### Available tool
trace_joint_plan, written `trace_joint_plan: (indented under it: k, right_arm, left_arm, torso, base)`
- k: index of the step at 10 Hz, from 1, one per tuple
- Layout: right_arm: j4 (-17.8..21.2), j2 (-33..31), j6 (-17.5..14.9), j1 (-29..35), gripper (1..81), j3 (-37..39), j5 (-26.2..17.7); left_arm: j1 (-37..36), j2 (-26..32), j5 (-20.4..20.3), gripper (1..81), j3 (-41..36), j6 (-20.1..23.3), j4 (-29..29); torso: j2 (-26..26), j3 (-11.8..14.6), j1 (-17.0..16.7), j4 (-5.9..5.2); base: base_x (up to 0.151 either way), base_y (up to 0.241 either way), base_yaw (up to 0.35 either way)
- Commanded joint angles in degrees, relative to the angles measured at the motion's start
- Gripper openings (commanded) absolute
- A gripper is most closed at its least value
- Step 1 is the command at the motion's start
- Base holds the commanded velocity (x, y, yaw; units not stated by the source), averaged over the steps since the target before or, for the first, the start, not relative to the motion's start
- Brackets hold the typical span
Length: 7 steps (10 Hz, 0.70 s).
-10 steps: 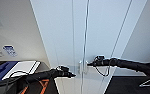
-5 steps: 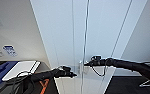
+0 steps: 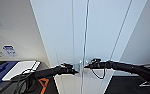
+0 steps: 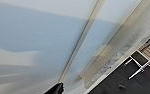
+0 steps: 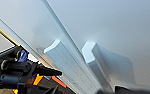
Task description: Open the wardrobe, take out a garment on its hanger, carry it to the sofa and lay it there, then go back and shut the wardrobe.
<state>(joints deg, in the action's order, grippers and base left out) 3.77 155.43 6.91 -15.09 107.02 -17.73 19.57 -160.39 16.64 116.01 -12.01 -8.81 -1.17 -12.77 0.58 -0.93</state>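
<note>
While both doors of the wardrobe (image 3: 66, 37) are closed, the left gripper (image 3: 75, 71) and right gripper (image 3: 86, 66) reach its 2 handles (image 3: 80, 65), so opening is the step in hand and a firm hold comes next, though I cannot tell if either one is open or closed.

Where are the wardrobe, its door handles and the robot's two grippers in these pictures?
wardrobe (image 3: 58, 32): head view, on the left door's flat front.
handles (image 5: 66, 65): right wrist view, on one white handle.
left gripper (image 3: 74, 71): head view, at its tip.
right gripper (image 3: 87, 66): head view, at its tip.
</note>
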Motion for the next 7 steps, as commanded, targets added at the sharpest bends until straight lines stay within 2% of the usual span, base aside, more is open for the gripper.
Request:
trace_joint_plan:
  k: [1,7]
  right_arm:
    - [0.54,0.96,0.12,9.94,81.1,-0.6,0.5]
    - [0.63,2.45,0.12,11.79,81.1,0.63,0.59]
  left_arm:
    - [-9.85,-3.61,0.76,81.1,2.11,0.41,-0.93]
    - [-9.23,-8.36,1.03,81.1,5.54,0.41,-2.35]
  torso:
    - [0.0,0.0,0.0,0.0]
    - [0.02,0.0,0.02,0.0]
  base:
    - [0.0,0.0,0.0]
    - [0.0,0.0,0.0]
